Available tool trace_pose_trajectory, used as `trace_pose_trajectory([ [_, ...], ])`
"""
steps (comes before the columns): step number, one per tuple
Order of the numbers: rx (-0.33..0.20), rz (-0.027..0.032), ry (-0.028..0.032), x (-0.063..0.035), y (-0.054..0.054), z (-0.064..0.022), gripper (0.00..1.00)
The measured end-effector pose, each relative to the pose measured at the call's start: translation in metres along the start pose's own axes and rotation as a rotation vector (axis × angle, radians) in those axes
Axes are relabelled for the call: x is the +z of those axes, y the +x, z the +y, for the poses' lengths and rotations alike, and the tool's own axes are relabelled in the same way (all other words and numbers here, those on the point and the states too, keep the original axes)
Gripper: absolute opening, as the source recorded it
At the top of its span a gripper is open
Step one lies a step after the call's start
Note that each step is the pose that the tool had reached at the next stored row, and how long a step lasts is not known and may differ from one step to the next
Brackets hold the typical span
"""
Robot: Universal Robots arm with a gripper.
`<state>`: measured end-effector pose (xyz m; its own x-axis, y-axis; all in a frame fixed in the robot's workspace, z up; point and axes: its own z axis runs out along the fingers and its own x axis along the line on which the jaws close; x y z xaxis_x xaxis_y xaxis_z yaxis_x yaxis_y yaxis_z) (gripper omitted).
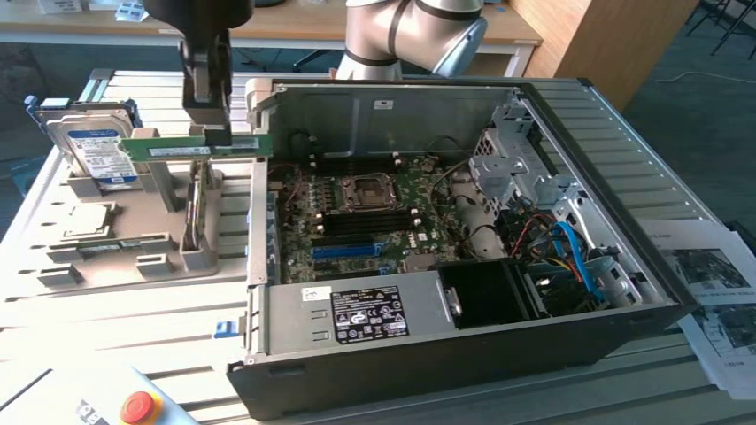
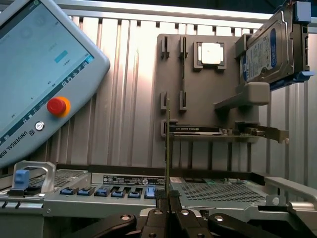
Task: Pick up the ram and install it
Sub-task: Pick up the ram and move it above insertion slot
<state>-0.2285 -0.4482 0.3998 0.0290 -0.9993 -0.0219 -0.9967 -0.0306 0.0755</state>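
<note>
A: Where is the ram [image 1: 189, 150] at this moment?

B: In the air, clenched between the fingers [image 1: 215, 119]. They hold it by its top edge, a little toward the end nearer the computer case [image 1: 473, 354], and the green stick hangs level on its edge

A: What lies under it?

B: The grey holder [image 1: 142, 212] on the counter [image 1: 106, 328], just beside the open case. One end of the stick reaches the case wall on the exterior view's left. The other end points toward the hard drive [image 1: 97, 146], which stands upright in the holder

A: And from the wrist?

B: There the ram [image 2: 168, 144] shows edge-on, a thin line rising from between the fingers [image 2: 161, 194], which press on both of its faces. Beyond it I see the holder [image 2: 208, 99] with the square silver processor chip [image 2: 210, 53], the hard drive [image 2: 267, 49], and the teach pendant [image 2: 39, 64] with its red button [image 2: 58, 106]

A: Is the stick anywhere near the board?

B: No. The motherboard [image 1: 402, 212] lies bare inside the case, with the processor socket [image 1: 366, 190] and the blue slot strip [image 1: 349, 251] next to the power supply [image 1: 354, 314]. The ram is outside the case, well apart from those slots and seated in none of them
</note>
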Motion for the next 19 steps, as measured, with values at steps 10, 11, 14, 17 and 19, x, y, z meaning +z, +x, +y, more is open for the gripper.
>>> trace_pose_trajectory([
  [10, 0.000, -0.0001, -0.0033, -0.0016, 0.001, -0.0211, 0.12],
  [11, 0.000, -0.0001, -0.0037, -0.0018, 0.001, -0.0233, 0.12],
  [14, 0.000, -0.0002, -0.0049, -0.0023, 0.002, -0.0302, 0.12],
  [17, 0.000, -0.0002, -0.0059, -0.0028, 0.002, -0.0369, 0.12],
  [19, 0.000, -0.0002, -0.0065, -0.0032, 0.002, -0.0413, 0.12],
])
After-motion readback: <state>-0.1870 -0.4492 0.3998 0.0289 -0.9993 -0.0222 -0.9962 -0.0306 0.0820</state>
